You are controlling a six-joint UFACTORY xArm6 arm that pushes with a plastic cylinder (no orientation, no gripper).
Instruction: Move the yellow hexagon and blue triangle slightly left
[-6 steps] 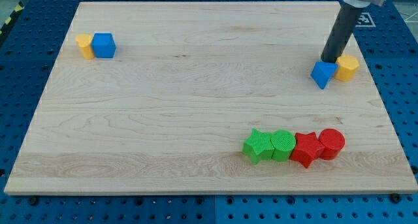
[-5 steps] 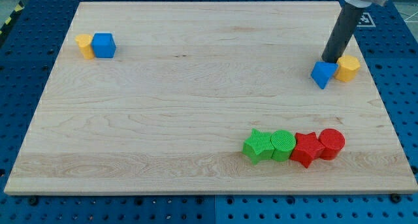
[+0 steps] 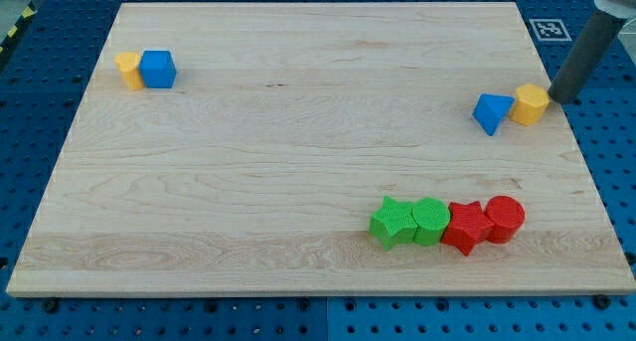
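The yellow hexagon [image 3: 530,103] sits near the board's right edge, touching the blue triangle [image 3: 491,112] on its left. My tip [image 3: 557,97] is at the board's right edge, just right of the yellow hexagon, close to it or touching it. The rod rises toward the view's top right.
A yellow block [image 3: 126,69] and a blue cube [image 3: 157,69] sit together at the top left. A green star [image 3: 394,222], green cylinder [image 3: 431,220], red star [image 3: 466,226] and red cylinder [image 3: 504,219] form a row at the bottom right. The wooden board [image 3: 298,152] lies on a blue pegboard.
My tip has moved from just above the blue triangle and yellow hexagon to the right of the yellow hexagon. The blocks have not moved.
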